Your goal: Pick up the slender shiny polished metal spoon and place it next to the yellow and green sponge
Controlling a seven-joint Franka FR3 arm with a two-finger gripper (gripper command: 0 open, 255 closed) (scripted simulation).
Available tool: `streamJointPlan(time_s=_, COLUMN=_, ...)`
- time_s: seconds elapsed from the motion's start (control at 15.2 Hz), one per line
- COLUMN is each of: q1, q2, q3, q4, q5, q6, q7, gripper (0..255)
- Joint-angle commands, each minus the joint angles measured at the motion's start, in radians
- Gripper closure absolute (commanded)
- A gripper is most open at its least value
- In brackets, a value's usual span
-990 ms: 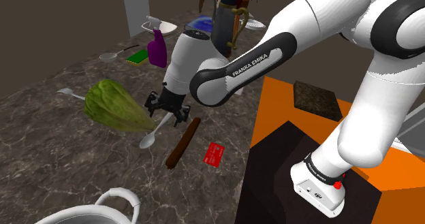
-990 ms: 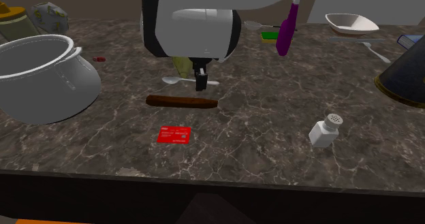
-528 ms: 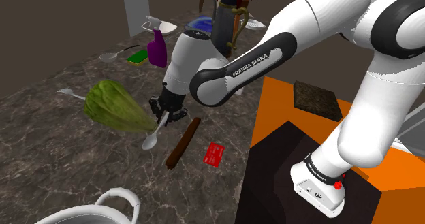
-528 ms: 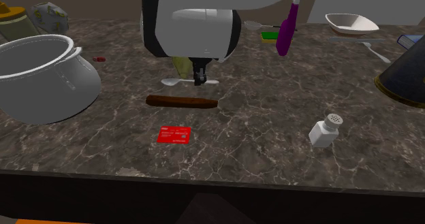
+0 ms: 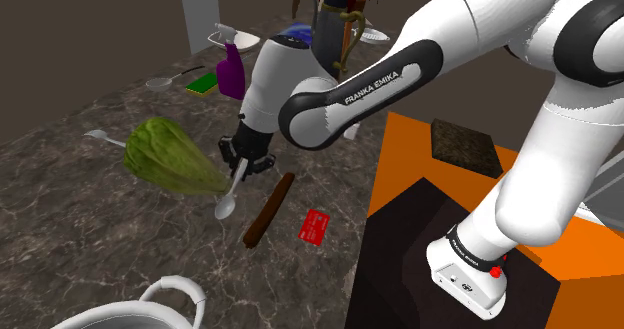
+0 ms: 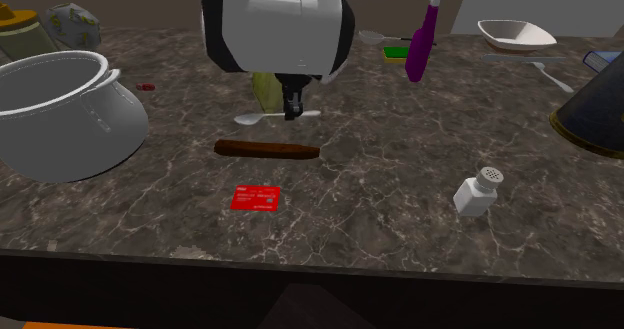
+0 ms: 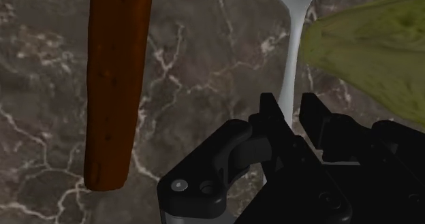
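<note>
A slender pale metal spoon (image 5: 229,200) hangs bowl-down a little above the marble counter, beside a green lettuce head (image 5: 170,155). My black gripper (image 5: 240,167) is shut on its handle. In the wrist view the two fingers (image 7: 272,117) clasp the thin handle of the spoon (image 7: 294,45), whose bowl points away from the hand. The second exterior view shows the gripper (image 6: 292,107) holding the spoon (image 6: 262,118) just off the counter. The yellow and green sponge (image 5: 202,83) lies far back, next to a purple spray bottle (image 5: 231,72).
A brown stick (image 5: 268,209) and a red card (image 5: 316,226) lie close to the gripper. A grey pot (image 6: 60,112), a salt shaker (image 6: 477,190) and a white bowl (image 6: 515,32) stand around. Other spoons lie near the sponge (image 5: 160,81) and beyond the lettuce (image 5: 100,136).
The fingers stood open around the spoon's handle, then closed on it. The hand has risen slightly and the spoon has left the counter, bowl tipping down.
</note>
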Motion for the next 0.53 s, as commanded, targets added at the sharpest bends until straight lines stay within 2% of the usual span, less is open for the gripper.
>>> streamJointPlan(time_s=0.0, q1=-0.005, q2=-0.016, q3=0.006, q4=0.009, q5=0.012, q6=-0.023, q7=-0.006, gripper=255)
streamJointPlan(time_s=0.46, q1=-0.022, q2=-0.072, q3=0.023, q4=0.045, q5=0.055, q6=-0.108, q7=-0.026, gripper=255)
